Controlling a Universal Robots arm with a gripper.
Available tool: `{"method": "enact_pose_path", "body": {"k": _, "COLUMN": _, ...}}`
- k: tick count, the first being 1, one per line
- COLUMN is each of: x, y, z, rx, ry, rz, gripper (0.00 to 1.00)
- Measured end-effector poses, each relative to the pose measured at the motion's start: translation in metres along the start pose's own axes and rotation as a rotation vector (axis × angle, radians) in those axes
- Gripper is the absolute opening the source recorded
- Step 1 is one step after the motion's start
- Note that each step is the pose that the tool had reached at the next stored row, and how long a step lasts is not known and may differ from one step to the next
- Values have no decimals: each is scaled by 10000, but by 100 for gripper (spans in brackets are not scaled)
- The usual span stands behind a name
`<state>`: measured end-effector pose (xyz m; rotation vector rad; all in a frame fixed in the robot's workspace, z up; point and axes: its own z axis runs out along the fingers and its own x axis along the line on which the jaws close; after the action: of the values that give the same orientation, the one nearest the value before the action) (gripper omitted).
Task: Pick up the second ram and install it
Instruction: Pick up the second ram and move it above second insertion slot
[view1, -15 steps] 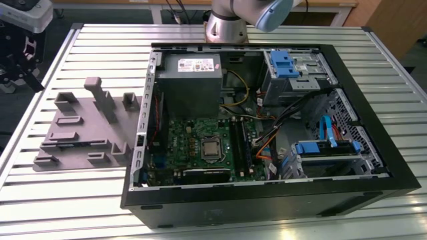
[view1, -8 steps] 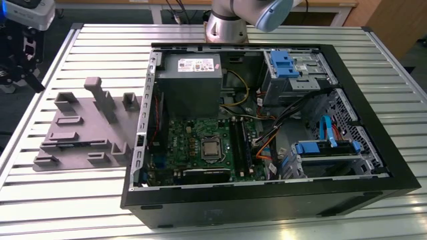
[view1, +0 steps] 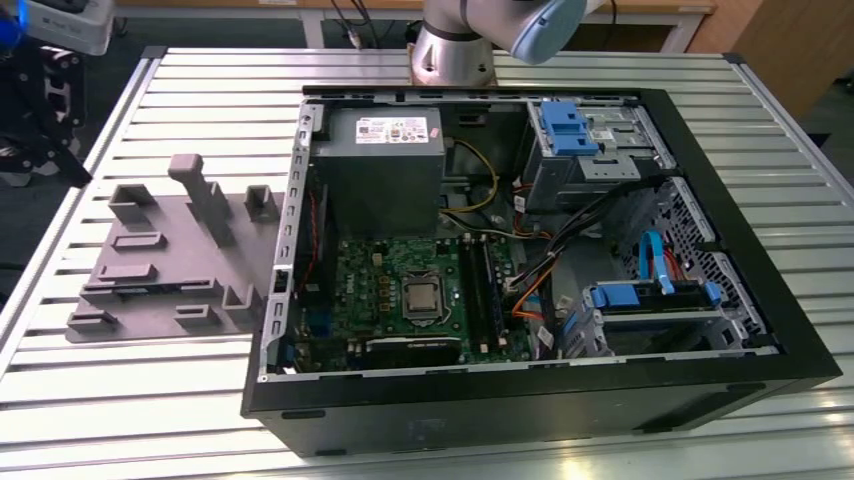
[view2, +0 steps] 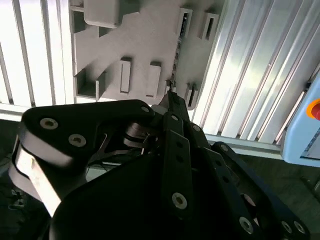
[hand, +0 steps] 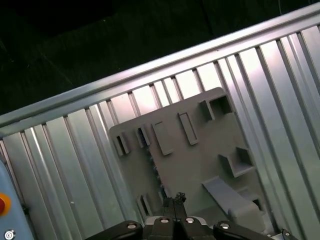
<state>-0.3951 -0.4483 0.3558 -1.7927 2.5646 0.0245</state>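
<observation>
Second ram (view2: 184, 22), a thin dark circuit-board stick, is not yet picked up. The jaws, on black linked bars, are pressed together and hold nothing. In the first wrist view they hang well above the grey plastic fixture plate (hand: 200, 155). In the second wrist view the stick appears to stand on edge in a narrow holder near the plate's rim, just beside an empty twin holder (view2: 209, 25). Its long axis runs along that holder, parallel to the plate. Step in hand, by judgement: approach. A grasp calls for jaws spread and squared across the thin faces. The plate rests on the ribbed metal desk (view1: 200, 420), beside the open black computer case (view1: 534, 410) and green motherboard (view1: 350, 285).
</observation>
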Motion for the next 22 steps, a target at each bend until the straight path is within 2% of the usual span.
{"method": "enact_pose_path", "body": {"k": 16, "x": 2, "y": -1, "z": 109, "rx": -55, "ry": 15, "rz": -2880, "gripper": 11}}
{"method": "enact_pose_path", "body": {"k": 19, "x": 2, "y": -1, "z": 120, "rx": -62, "ry": 18, "rz": -3223, "gripper": 11}}
{"method": "enact_pose_path", "body": {"k": 20, "x": 2, "y": -1, "z": 122, "rx": -64, "ry": 20, "rz": -3271, "gripper": 16}}
{"method": "enact_pose_path", "body": {"k": 21, "x": 3, "y": -1, "z": 123, "rx": -64, "ry": 23, "rz": -3279, "gripper": 16}}
{"method": "enact_pose_path", "body": {"k": 22, "x": 3, "y": -1, "z": 123, "rx": -63, "ry": 26, "rz": -3279, "gripper": 29}}
